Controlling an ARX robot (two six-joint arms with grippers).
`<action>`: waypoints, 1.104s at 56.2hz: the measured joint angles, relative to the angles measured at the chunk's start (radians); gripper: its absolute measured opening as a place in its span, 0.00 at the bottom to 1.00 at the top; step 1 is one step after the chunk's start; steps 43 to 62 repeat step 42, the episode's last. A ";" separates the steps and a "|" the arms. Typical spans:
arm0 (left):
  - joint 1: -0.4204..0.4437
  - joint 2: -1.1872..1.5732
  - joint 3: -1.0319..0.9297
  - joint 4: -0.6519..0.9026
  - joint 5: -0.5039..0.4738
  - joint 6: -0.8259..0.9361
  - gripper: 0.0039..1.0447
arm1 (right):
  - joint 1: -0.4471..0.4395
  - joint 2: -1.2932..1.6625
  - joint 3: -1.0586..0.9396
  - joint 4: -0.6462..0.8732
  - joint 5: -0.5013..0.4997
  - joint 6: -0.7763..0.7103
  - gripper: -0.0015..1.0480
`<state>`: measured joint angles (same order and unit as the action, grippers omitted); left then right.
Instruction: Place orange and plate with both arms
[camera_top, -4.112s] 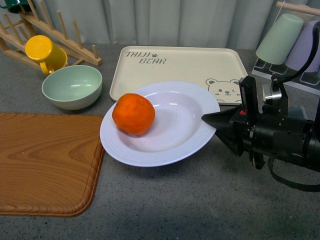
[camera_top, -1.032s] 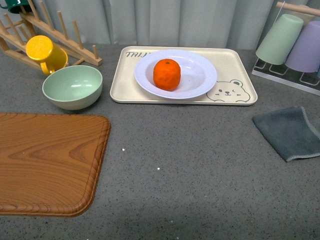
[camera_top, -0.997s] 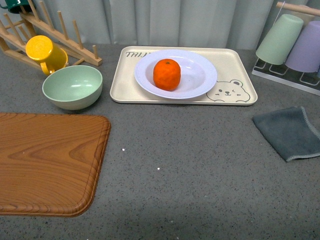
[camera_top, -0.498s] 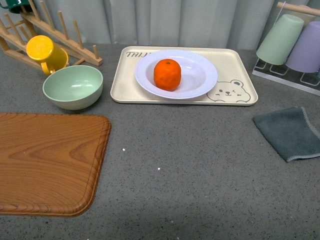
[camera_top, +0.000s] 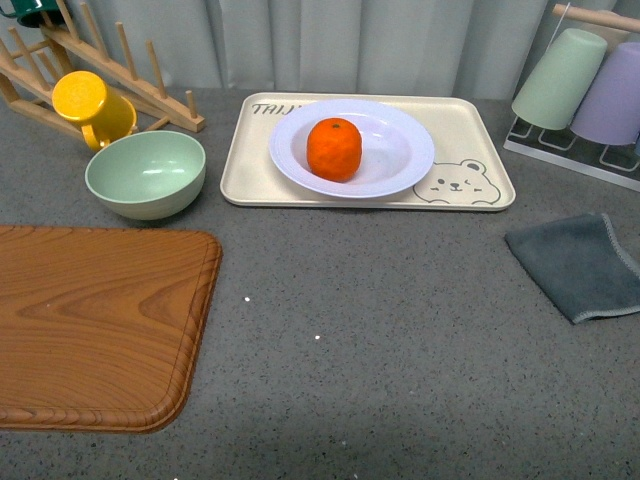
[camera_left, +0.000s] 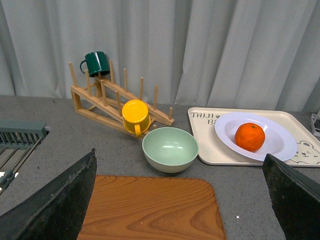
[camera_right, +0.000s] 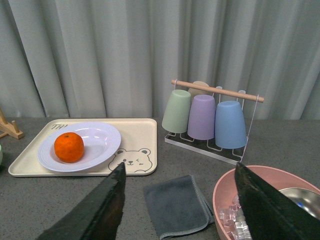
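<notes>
Presently the orange (camera_top: 334, 149) sits in the plate (camera_top: 400, 150), left of the plate's centre, stem dot up. The plate rests on the tray (camera_top: 470, 125), covering part of its lettering, with the bear drawing at the plate's 4 o'clock. In the front view the tray lies at 12 o'clock on the table (camera_top: 380, 320); neither arm appears there.

The left end effector (camera_left: 180, 200) is spread wide, its two dark fingers (camera_left: 55, 205) at opposite edges of the left wrist view, holding nothing. The right end effector (camera_right: 180, 210) is likewise wide open and empty, fingers (camera_right: 95, 212) apart over the table.

At 9 o'clock of the tray stands a green bowl (camera_top: 145, 173), with a yellow mug (camera_top: 92, 106) hanging on a wooden rack (camera_top: 120, 70) behind it. A wooden board (camera_top: 95, 325) lies at 8 o'clock. A grey cloth (camera_top: 575, 265) lies at 3 o'clock, and inverted cups (camera_top: 560, 78) hang on a stand at 2 o'clock. The right wrist view also shows a pink basin (camera_right: 230, 192) near the cloth.
</notes>
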<state>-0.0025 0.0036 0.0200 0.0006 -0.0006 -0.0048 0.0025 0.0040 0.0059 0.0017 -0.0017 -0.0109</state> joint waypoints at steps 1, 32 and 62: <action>0.000 0.000 0.000 0.000 0.000 0.000 0.94 | 0.000 0.000 0.000 0.000 0.000 0.000 0.71; 0.000 0.000 0.000 0.000 0.000 0.000 0.94 | 0.000 0.000 0.000 0.000 0.000 0.001 0.91; 0.000 0.000 0.000 0.000 0.000 0.000 0.94 | 0.000 0.000 0.000 0.000 0.000 0.001 0.91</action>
